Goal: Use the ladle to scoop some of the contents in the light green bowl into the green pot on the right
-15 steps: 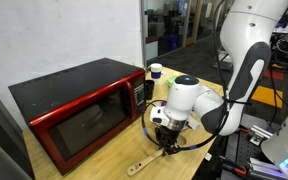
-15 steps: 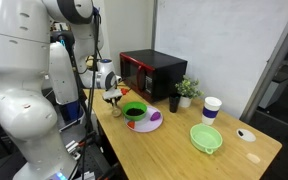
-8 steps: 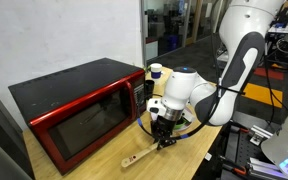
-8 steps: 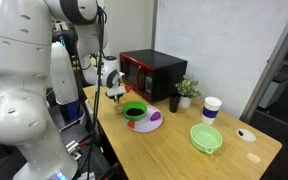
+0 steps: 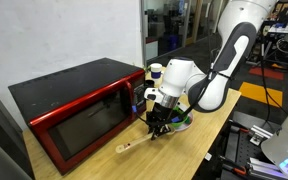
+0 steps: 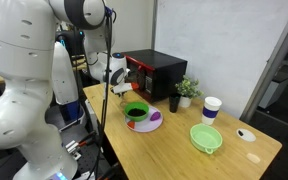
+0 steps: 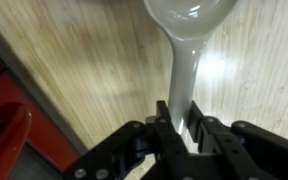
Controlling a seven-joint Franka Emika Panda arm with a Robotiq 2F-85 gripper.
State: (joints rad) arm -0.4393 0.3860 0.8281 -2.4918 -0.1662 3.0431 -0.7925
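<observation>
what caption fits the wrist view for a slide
Pincer shut on the ladle by its handle, scoop out over the wooden table, red microwave alongside.

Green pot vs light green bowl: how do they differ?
The green pot is bright green with a dark inside; the light green bowl is pale mint throughout. The pot stands on a plate by the microwave; the bowl sits straight on the table. The pot looks deeper, the bowl shallower. Both are round and upright.
</observation>
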